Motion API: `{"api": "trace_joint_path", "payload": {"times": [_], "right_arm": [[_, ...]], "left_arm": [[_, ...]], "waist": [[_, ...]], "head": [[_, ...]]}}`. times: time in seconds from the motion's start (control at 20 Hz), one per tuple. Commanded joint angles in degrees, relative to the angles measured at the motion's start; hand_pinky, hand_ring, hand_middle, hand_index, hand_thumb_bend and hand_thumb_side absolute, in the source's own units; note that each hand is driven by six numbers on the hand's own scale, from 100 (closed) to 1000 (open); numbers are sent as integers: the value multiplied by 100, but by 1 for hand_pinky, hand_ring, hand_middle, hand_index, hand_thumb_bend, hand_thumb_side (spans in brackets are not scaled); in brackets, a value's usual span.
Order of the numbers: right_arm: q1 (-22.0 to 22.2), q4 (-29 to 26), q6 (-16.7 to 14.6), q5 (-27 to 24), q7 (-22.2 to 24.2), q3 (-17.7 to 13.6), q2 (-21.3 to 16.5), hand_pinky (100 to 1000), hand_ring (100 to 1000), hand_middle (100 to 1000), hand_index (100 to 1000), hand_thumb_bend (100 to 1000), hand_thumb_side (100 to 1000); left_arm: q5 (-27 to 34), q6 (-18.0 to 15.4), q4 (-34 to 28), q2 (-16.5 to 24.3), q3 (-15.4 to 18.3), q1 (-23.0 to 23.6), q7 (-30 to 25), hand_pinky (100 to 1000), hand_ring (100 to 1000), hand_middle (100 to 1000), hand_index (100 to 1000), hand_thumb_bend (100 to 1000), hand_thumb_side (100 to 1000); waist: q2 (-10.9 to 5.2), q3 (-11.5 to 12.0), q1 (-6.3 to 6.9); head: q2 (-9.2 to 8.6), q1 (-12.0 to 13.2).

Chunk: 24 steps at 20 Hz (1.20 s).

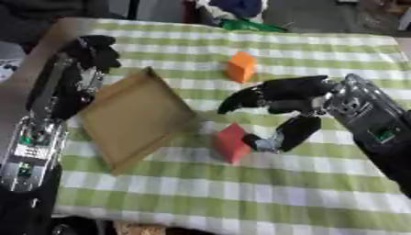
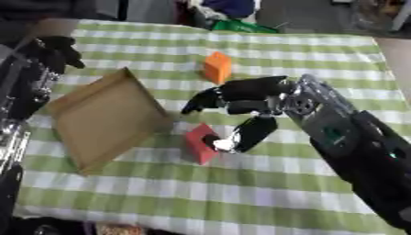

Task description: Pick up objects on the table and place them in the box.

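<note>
Reaching stage of the first pick, by the look of it: nothing yet in the box, both blocks out on the worktop (image 1: 241, 193), a green-and-white checked cloth over it

Nearest, the red block (image 1: 231, 142): a small, plain-faced solid, standing on the cloth just right of the box's right corner, apart from it. Right hand (image 1: 281, 98) poised over and just beyond it, spread wide and holding nothing, fingers (image 1: 241, 98) arched toward the box side, thumb (image 1: 291, 133) hanging down at the block's right face, close enough that touching or not cannot be told

Next move, as a judgement: lowering the fingers to the block's left side, closing against the thumb, then lifting and carrying it a short way left over the box wall. Risk of nudging the block into the box edge rather than gripping it

Left of that, the box (image 1: 132, 117): shallow brown cardboard, open-topped, lying askew, empty inside. Left hand (image 1: 96, 50) at its far-left side, near the rim, dark fingers curled with nothing seen in them; touching the box or not, unclear

Farther back, the orange block (image 1: 241, 66), same plain shape, beyond the right hand and well apart from the red one, untouched
</note>
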Motion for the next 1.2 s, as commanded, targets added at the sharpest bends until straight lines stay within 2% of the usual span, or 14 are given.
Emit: {"api": "trace_joint_path", "payload": {"times": [0.05,0.25,0.55,1.2], "right_arm": [[-23,-47,-846,205,828,-36,-95,902,886,926,1000,100,728],[61,130,-889,472,720,-30,-33,900,885,925,1000,100,759],[120,386,-1000,808,536,-17,84,898,885,926,1000,100,754],[107,681,-1260,1173,165,-4,326,894,876,898,1000,100,635]], "left_arm": [[16,-3,-60,69,21,-95,-16,637,565,557,764,207,621],[23,-7,-59,67,25,-98,-15,637,565,557,764,206,621],[29,-9,-63,54,23,-100,-26,637,565,557,764,205,623],[43,-12,-53,44,23,-92,-35,638,565,557,764,203,626]], "waist": [[-71,11,34],[-60,16,46],[-42,19,60],[-19,12,88]], "head": [[-31,19],[-18,18],[-16,18],[6,-8]]}}
